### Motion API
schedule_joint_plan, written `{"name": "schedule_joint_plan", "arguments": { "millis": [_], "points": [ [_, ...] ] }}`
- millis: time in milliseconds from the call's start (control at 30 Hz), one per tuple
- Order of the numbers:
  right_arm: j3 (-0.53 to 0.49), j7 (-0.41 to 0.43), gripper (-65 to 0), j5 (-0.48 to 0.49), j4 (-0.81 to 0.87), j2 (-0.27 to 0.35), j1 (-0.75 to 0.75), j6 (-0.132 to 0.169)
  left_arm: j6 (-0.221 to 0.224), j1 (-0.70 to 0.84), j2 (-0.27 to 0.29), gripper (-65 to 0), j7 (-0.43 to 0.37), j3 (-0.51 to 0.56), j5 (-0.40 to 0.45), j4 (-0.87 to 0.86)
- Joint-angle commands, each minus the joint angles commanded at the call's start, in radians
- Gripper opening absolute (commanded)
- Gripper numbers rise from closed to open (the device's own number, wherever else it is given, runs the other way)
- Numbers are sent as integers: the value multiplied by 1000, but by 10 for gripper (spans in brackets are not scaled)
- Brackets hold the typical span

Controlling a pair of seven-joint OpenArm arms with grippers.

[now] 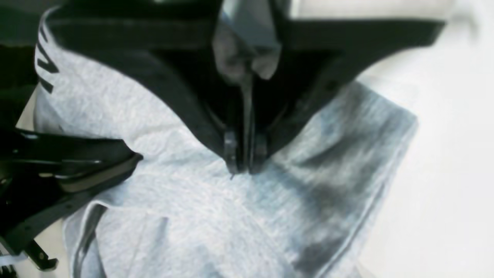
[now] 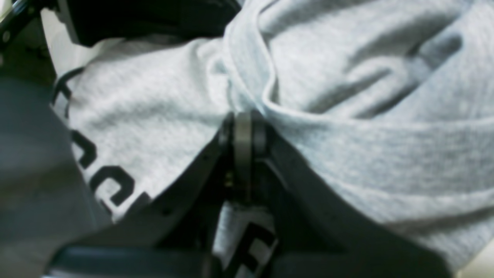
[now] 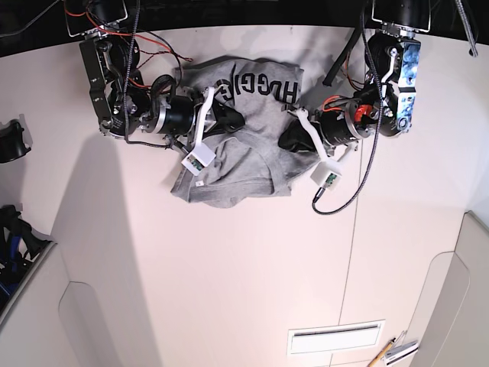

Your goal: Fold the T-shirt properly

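The heather-grey T-shirt (image 3: 237,164) lies bunched at the back of the white table, its black lettering (image 3: 260,88) showing on the far part. Coming from the right, my left gripper (image 3: 289,139) is shut, its tips pinching the cloth (image 1: 173,216) in the left wrist view (image 1: 245,168). From the left, my right gripper (image 3: 229,122) is shut on a raised fold of the shirt (image 2: 347,154), seen close up in the right wrist view (image 2: 244,123). Lettered cloth shows beneath its fingers. The right gripper's black fingers (image 1: 115,166) also appear at the left of the left wrist view.
Bare white table (image 3: 244,267) stretches in front of the shirt. A black cable (image 3: 344,191) loops off the left arm onto the table. A black object (image 3: 11,141) sits at the far left edge, and a slotted vent (image 3: 336,336) lies near the front.
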Motion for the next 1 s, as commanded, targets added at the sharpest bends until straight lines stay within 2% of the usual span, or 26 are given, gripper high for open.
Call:
{"name": "schedule_joint_plan", "arguments": {
  "millis": [200, 267, 367, 467, 600, 667, 733, 867, 1000],
  "points": [
    [0, -5, -650, 31, 12, 0, 45, 0, 15, -48, 0, -607, 19, -15, -3, 6],
    [0, -5, -650, 45, 51, 0, 46, 0, -2, -47, 0, -607, 50, -36, -55, 29],
    [1, -16, -650, 44, 125, 0, 41, 0, -2, -47, 0, -607, 93, -78, -171, 85],
    [19, -72, -650, 45, 199, 0, 35, -1, -2, -41, 0, -607, 128, -137, -207, 157],
    [99, -142, -650, 96, 293, 0, -16, 0, -2, 21, -3, -607, 211, -236, -288, 241],
    [161, -162, -650, 116, 341, 1, -65, 0, -2, 76, -23, -607, 227, -290, -338, 275],
    [228, -196, -650, 151, 375, 5, -114, 0, -2, 144, -48, -607, 227, -343, -352, 315],
    [320, -219, -650, 266, 414, 102, -226, 0, -2, 307, -76, -607, 259, -432, -392, 410],
    [345, -251, -650, 338, 416, 213, -337, 4, -2, 491, -128, -607, 275, -459, -411, 478]
  ]
}}
